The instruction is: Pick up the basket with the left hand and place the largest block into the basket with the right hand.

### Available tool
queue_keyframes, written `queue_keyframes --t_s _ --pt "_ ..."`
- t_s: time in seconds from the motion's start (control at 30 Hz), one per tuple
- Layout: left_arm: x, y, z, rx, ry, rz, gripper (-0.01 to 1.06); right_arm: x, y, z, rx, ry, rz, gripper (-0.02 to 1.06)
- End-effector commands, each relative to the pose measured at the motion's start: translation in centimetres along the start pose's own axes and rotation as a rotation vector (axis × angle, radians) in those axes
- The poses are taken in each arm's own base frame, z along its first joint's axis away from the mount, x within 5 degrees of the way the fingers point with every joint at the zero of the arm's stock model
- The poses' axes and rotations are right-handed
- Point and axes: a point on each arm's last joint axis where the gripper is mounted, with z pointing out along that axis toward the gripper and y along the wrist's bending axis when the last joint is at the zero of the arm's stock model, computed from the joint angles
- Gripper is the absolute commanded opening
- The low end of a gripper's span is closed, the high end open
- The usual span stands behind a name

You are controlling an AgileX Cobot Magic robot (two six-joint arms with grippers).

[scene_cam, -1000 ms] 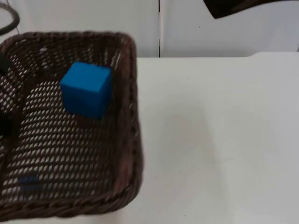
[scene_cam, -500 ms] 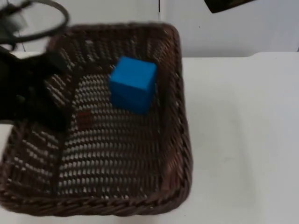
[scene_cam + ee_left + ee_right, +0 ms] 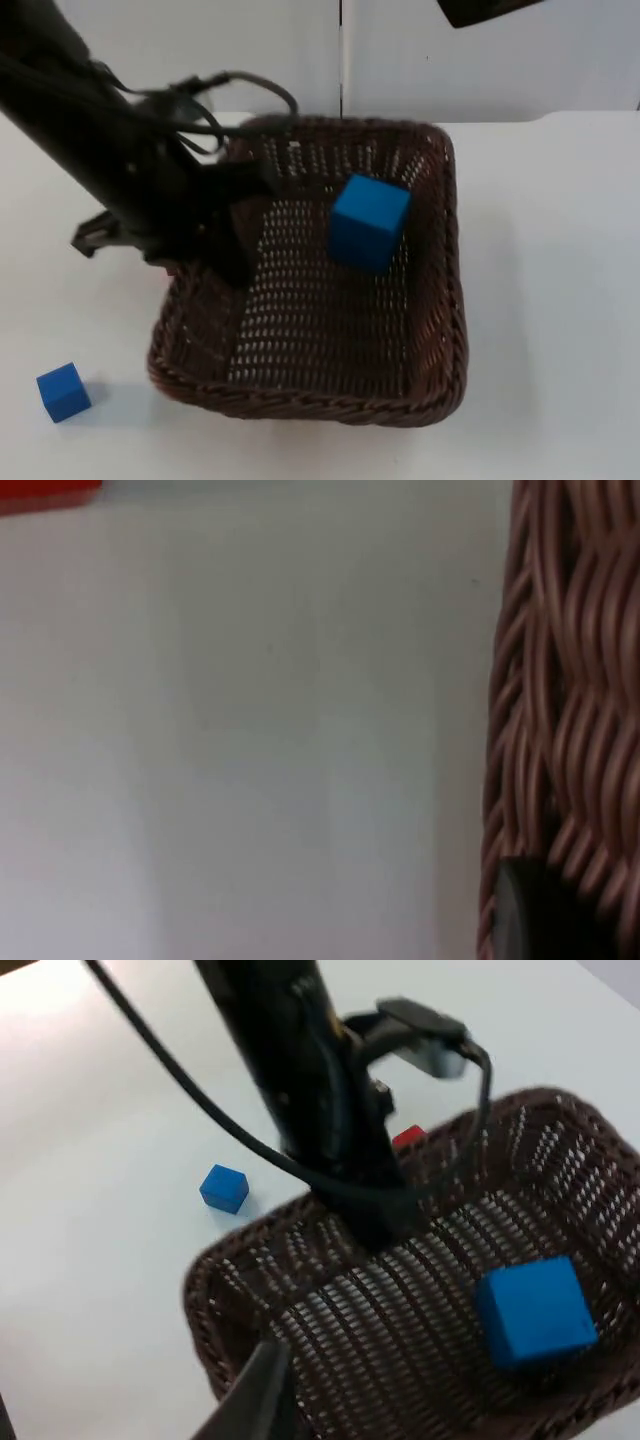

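A brown wicker basket (image 3: pixel 440 300) is held up above mid-table with the large blue block (image 3: pixel 368 222) lying inside it, near its far right corner. My left gripper (image 3: pixel 228 252) is shut on the basket's left rim, and the left arm slants in from the upper left. In the left wrist view the woven wall (image 3: pixel 565 710) stands right beside a black fingertip (image 3: pixel 528 912). The right wrist view looks down on the basket (image 3: pixel 250 1300) and the large block (image 3: pixel 535 1312), with my left gripper (image 3: pixel 264 1402) at the basket's rim. The right arm (image 3: pixel 485 8) waits high at the back right.
A small blue block (image 3: pixel 63 391) lies on the table left of the basket's front corner, also seen as the small cube (image 3: pixel 224 1187). A red block (image 3: pixel 408 1138) lies behind the left arm; its red edge (image 3: pixel 48 490) shows too. White table stretches right of the basket.
The basket, held by the left arm and carrying the large block, has moved right and looks smaller, farther from the camera. The left arm and small blue block have come into view.
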Motion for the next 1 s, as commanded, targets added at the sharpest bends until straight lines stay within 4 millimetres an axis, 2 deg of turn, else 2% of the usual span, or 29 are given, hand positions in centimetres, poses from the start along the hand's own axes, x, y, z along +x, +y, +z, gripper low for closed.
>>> queue_keyframes --t_s 0.0,0.17,0.37,0.97 --pt "-0.9 -0.2 1.2 0.022 0.0 -0.033 0.0 0.1 -0.1 -0.3 0.007 -0.006 0.001 1.05" --pt "-1.3 1.1 4.3 0.008 0.043 -0.082 0.0 0.1 -0.1 -0.3 0.007 -0.003 -0.001 1.05" --pt "-1.0 1.7 5.6 0.013 0.071 -0.119 0.0 0.1 -0.1 -0.3 0.006 0.0 -0.005 1.05" --pt "-1.2 1.8 5.7 0.001 0.053 -0.115 0.0 0.1 -0.1 -0.3 0.006 0.0 -0.005 1.05"
